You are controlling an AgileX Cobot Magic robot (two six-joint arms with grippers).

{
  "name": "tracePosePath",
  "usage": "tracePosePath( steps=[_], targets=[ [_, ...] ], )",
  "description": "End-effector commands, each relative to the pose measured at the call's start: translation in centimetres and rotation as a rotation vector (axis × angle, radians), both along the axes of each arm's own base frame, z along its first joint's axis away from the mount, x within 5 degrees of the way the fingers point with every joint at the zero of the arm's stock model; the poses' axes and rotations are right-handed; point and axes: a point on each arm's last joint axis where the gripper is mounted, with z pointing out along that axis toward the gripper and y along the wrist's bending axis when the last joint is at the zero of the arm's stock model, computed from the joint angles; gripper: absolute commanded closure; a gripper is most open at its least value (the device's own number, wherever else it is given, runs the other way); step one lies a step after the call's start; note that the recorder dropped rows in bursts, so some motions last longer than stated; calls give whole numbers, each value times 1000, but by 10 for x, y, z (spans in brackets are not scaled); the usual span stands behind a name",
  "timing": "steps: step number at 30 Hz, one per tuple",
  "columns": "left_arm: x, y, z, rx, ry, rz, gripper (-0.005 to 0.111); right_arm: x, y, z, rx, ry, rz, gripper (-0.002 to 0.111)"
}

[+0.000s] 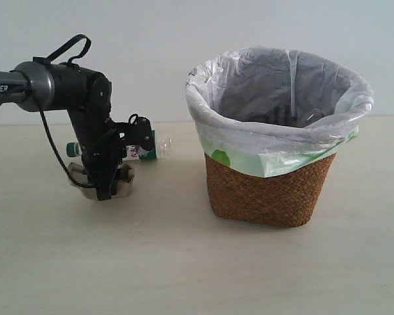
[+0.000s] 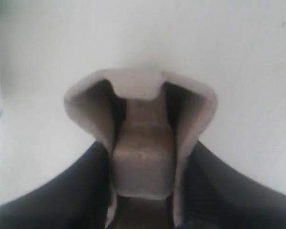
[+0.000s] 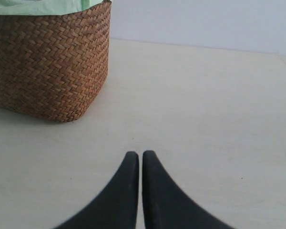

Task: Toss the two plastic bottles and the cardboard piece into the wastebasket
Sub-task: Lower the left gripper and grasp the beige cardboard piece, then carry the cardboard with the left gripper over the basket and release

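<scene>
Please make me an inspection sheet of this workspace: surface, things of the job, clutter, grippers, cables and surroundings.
Surface: pale table, no stains seen.
Job's things: cardboard piece low at the table, in the left gripper; bottle with green-white label lying behind the arm; wastebasket upright, bag-lined, its bottom out of sight.
Clutter: nothing seen.
Grippers: left gripper's fingers shut on the cardboard piece; right gripper shut, empty, over the table near the wastebasket.
Cables: black cable hanging along the left arm.
Surroundings: plain pale wall.
</scene>
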Motion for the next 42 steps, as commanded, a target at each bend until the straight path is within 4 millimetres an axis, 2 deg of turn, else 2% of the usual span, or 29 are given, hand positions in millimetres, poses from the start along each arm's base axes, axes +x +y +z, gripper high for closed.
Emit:
tracePosePath(
  steps=[1, 7, 11, 14, 18, 23, 28, 30, 32, 34, 36, 37, 38, 40, 42],
  targets=[
    [3, 13, 34, -51, -89, 181, 103, 0, 0, 1, 1, -10, -4, 108],
    [10, 60, 111, -209, -375, 657, 103, 0, 0, 1, 1, -10, -4, 108],
    [-3, 99, 161, -186, -552, 935, 103, 0, 0, 1, 1, -10, -4, 108],
    [-15, 121, 190, -114, -686, 1077, 103, 0, 0, 1, 1, -10, -4, 108],
    [-28, 136, 215, -51, -797, 1151, 103, 0, 0, 1, 1, -10, -4, 108],
    [-32, 135, 214, -59, -767, 1177, 103, 0, 0, 1, 2, -10, -4, 108],
    [-25, 121, 196, -192, -633, 1211, 103, 0, 0, 1, 2, -10, -4, 108],
    [-22, 104, 184, -328, -484, 1152, 103, 0, 0, 1, 2, -10, -4, 108],
    [-20, 76, 176, -525, -278, 999, 103, 0, 0, 1, 2, -10, -4, 108],
    [-20, 45, 187, -815, -95, 840, 103, 0, 0, 1, 2, -10, -4, 108],
    [-25, 10, 218, -1200, 72, 636, 102, 0, 0, 1, 2, -10, -4, 108],
    [-27, -2, 234, -1326, 97, 547, 98, 0, 0, 1, 2, -10, -4, 108],
    [-31, -14, 250, -1427, 103, 465, 92, 0, 0, 1, 2, -10, -4, 108],
    [-35, -29, 271, -1484, 45, 417, 64, 0, 0, 1, 2, -10, -4, 108],
    [-38, -44, 280, -1441, -30, 409, 25, 0, 0, 1, 2, -10, -4, 108]
  ],
)
